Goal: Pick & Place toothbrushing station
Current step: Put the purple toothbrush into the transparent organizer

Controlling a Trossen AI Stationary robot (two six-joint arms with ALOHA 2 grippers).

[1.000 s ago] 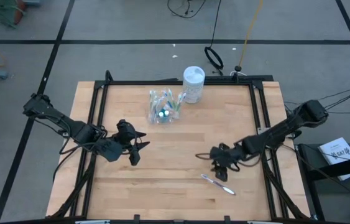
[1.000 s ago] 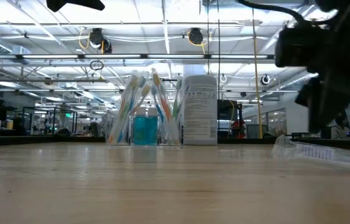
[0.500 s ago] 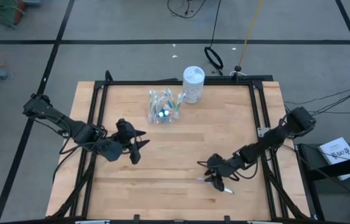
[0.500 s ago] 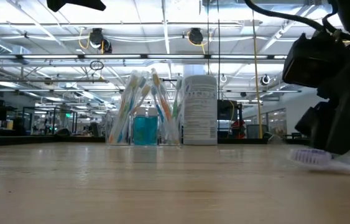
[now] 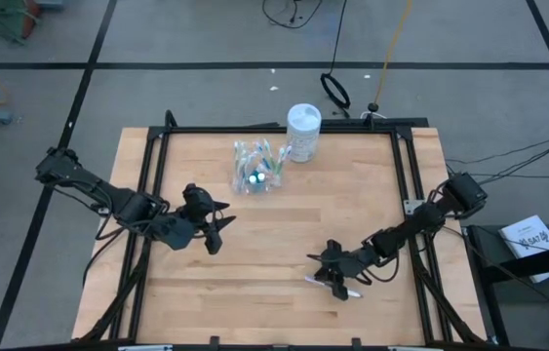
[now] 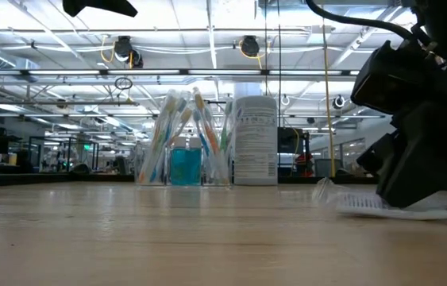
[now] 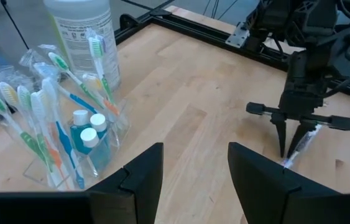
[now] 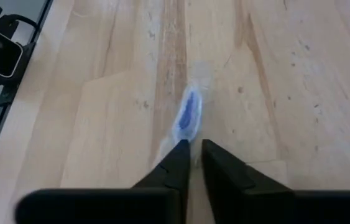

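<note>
1. Nearest the front edge, on the right half of the pale wood-grain table (image 5: 254, 244), lay a single thin toothbrush (image 5: 333, 287) in a clear crinkled wrapper, flat on the boards, its bluish head showing through the film in the right wrist view (image 8: 188, 115).
2. The right gripper (image 5: 331, 274) stood down over that toothbrush, its two slim dark fingers (image 8: 176, 163) drawn nearly together around the wrapped handle, with only a narrow gap between them; the low view showed its bulky black body (image 6: 425, 119) sitting just above the wrapper on the table top.
3. Farther back, at mid-depth on the left half, the left gripper (image 5: 217, 229) hung above bare wood with its blocky black fingers (image 7: 147, 174) partly open and nothing between them.
4. Beyond it, near the far edge at the table's middle, stood the small clear plastic cup (image 5: 254, 171), crowded with wrapped pastel-handled toothbrushes (image 7: 44, 118) fanning outward, and two white-capped teal bottles (image 7: 87, 140) upright inside.
5. Just to the right of the cup, almost touching it, stood a taller white cylindrical canister (image 5: 303, 132) with a printed label.
6. A black metal frame (image 5: 274, 128) edged the table's far side.
</note>
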